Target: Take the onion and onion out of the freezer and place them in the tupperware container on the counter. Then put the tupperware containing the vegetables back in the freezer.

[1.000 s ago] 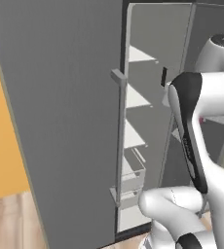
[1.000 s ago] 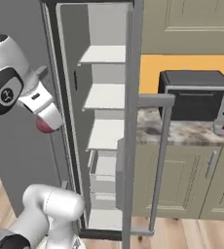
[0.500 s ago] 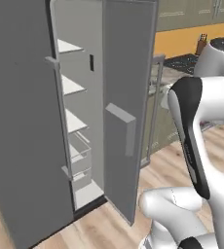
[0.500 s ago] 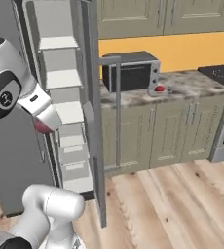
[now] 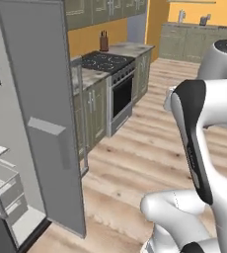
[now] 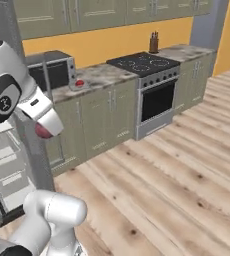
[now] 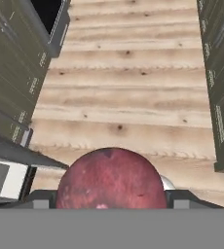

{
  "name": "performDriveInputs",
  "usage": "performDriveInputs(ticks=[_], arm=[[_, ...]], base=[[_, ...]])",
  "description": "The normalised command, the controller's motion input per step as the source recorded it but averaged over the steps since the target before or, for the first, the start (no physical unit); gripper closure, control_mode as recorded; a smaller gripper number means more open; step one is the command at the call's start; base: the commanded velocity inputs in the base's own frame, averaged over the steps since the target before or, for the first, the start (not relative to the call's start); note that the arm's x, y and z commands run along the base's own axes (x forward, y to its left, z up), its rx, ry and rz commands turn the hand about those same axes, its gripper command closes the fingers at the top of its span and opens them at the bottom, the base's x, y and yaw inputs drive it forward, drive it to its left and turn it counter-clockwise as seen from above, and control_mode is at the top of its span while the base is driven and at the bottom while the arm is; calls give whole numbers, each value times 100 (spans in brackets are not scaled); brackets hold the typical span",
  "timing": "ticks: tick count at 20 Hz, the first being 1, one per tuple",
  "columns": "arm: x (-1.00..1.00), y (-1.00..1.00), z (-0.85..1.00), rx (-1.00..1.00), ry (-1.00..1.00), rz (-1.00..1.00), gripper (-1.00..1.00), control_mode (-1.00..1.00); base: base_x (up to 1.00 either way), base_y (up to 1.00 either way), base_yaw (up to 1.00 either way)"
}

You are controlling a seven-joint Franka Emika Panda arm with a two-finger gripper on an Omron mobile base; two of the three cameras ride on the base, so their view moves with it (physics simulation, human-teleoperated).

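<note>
A dull red onion [image 7: 110, 179] sits between my gripper's [image 7: 110, 195] dark fingertips [image 7: 42, 196], and the gripper is shut on it. From the right base view the same onion [image 6: 43, 132] peeks out red under the white hand, in front of the freezer [image 6: 7, 160]. The freezer [image 5: 7, 192] stands open at the far left, its dark door [image 5: 41, 123] swung out, white shelves inside. On the counter [image 6: 104, 74] a brighter red onion [image 6: 79, 83] lies in the low grey tupperware container [image 6: 83, 87].
A silver-and-black toaster oven [image 6: 52, 71] stands on the counter left of the container. A black stove [image 6: 143, 62] with its oven below follows to the right, then a knife block [image 6: 153, 42]. Wide wooden floor [image 6: 177, 170] lies open ahead.
The whole picture has swung: the base turned right, so the freezer slid to the left edge and the counter, stove and floor came into view. The gripper still holds the onion.
</note>
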Motion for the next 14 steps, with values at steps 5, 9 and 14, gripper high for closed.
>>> performDriveInputs(ticks=[5, 9, 14], arm=[[0, 0, 0, 0, 0, 0, 100, 100], [0, 0, 0, 0, 0, 0, 100, 100], [0, 0, 0, 0, 0, 0, 100, 100]], base=[[93, -49, -35], [100, -58, -14], [100, -18, 4]])
